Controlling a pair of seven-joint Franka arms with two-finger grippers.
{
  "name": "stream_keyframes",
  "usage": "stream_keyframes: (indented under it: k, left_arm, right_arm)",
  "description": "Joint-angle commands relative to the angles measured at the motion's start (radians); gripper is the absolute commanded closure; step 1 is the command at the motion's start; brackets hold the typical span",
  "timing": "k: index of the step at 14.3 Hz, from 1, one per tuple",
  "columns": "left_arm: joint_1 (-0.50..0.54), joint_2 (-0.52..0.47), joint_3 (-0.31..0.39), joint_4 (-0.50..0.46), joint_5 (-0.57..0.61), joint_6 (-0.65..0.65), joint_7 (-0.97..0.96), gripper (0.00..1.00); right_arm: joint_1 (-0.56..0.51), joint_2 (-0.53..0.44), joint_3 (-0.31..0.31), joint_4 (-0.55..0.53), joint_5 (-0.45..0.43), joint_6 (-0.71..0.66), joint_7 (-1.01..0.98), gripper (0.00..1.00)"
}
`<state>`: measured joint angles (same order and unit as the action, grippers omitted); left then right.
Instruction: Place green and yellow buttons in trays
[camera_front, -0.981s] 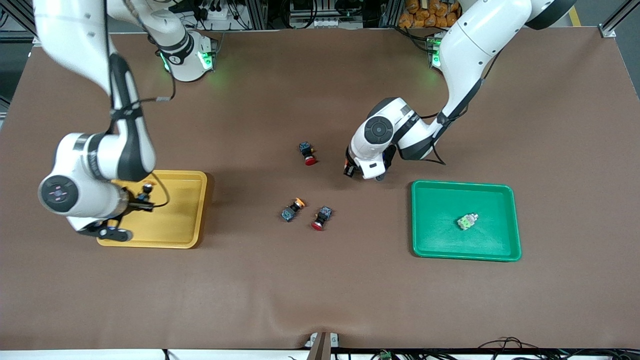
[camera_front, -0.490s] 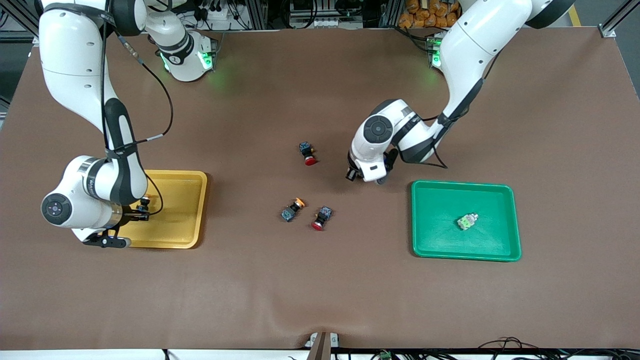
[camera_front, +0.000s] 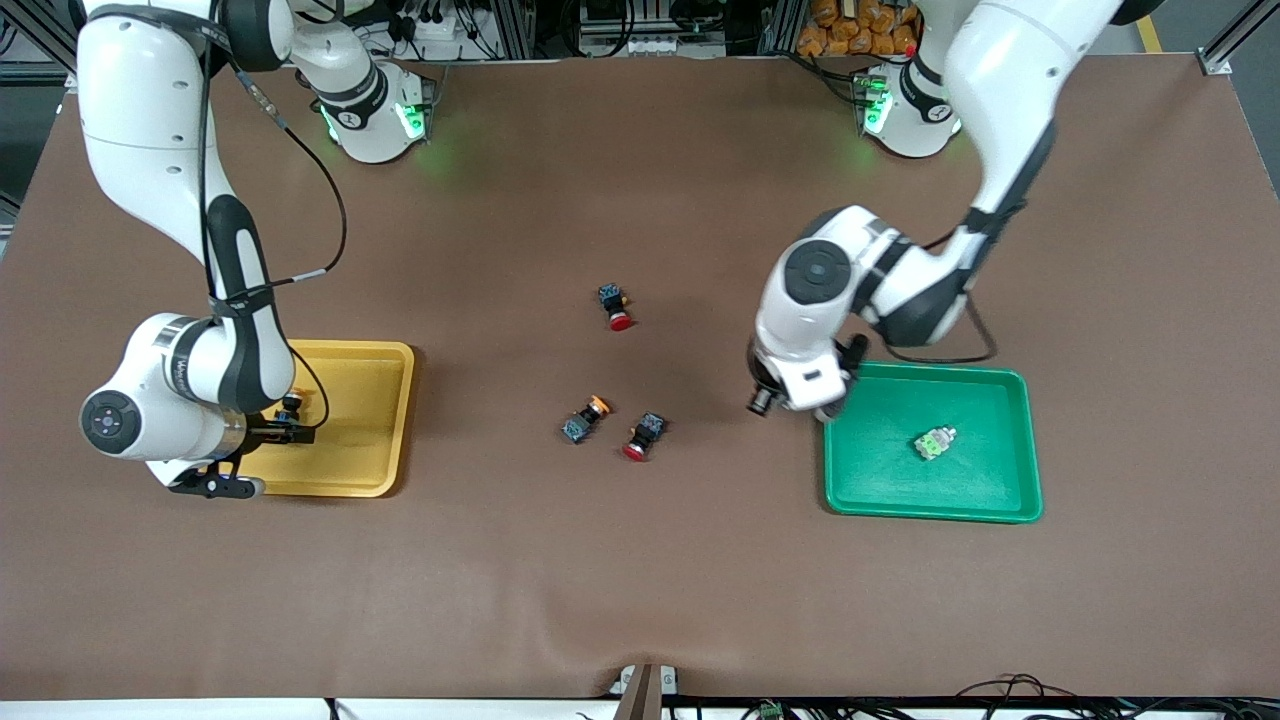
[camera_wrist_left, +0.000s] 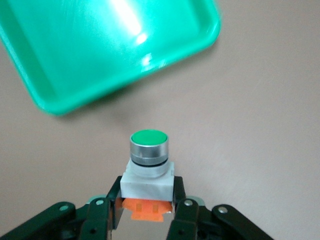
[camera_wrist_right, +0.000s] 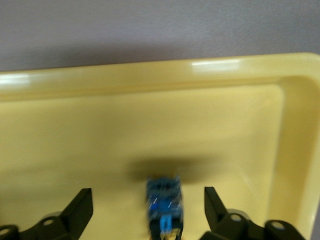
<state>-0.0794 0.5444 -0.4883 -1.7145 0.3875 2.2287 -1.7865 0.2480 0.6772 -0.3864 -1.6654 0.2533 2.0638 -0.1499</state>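
My left gripper (camera_wrist_left: 147, 189) is shut on a pale grey button (camera_wrist_left: 148, 159) with a green cap and an orange block. It holds the button above the table, by the corner of the green tray (camera_wrist_left: 100, 60). In the front view this gripper (camera_front: 822, 408) is beside that tray's rim (camera_front: 880, 505). A second grey button (camera_front: 935, 442) lies in the green tray. My right gripper (camera_wrist_right: 148, 212) is open low in the yellow tray (camera_wrist_right: 150, 125). A black-blue button (camera_wrist_right: 163, 202) lies between its fingers, just released. The front view shows this gripper (camera_front: 285, 425) over the yellow tray (camera_front: 370, 420). An orange-capped button (camera_front: 585, 418) lies mid-table.
Two red-capped black switches lie mid-table. One (camera_front: 617, 306) is farther from the front camera and one (camera_front: 642, 436) is beside the orange-capped button. The brown mat has black cables at its front edge (camera_front: 560, 640).
My left arm has carried the grey button from mid-table to the green tray's corner. My right hand has sunk lower into the yellow tray.
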Motion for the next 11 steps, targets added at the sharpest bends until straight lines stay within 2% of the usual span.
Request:
stream_keyframes:
  k: [1,3,5,7,9,10,11]
  left_arm:
    - [0.107,0.008,-0.004,0.001,0.022,-0.017,0.177,1.0]
    - [0.15,0.012,-0.001,-0.019,0.022,-0.033,0.254,1.0]
    - [0.196,0.022,-0.001,-0.046,0.022,-0.038,0.32,1.0]
    - [0.236,0.035,-0.004,-0.069,0.022,-0.038,0.346,1.0]
    - [0.237,0.06,-0.004,-0.074,0.022,-0.038,0.34,1.0]
    - [0.237,0.062,-0.004,-0.077,0.021,-0.04,0.34,0.89]
    - [0.239,0.06,-0.001,-0.083,0.02,-0.047,0.345,0.55]
  right_arm:
    - [-0.006,-0.053,0.014,0.084,0.02,-0.184,-0.008,0.0]
    - [0.023,-0.073,0.017,0.111,0.021,-0.261,-0.007,0.0]
    - [0.062,-0.109,0.015,0.112,0.067,-0.309,0.015,0.0]
    - [0.106,-0.136,0.017,0.115,0.127,-0.343,0.14,0.0]
    - [0.196,-0.139,0.015,0.119,0.133,-0.331,0.298,0.0]
    - [0.227,-0.13,0.015,0.136,0.144,-0.324,0.384,0.0]
    - [0.253,-0.122,0.015,0.145,0.159,-0.294,0.47,0.0]
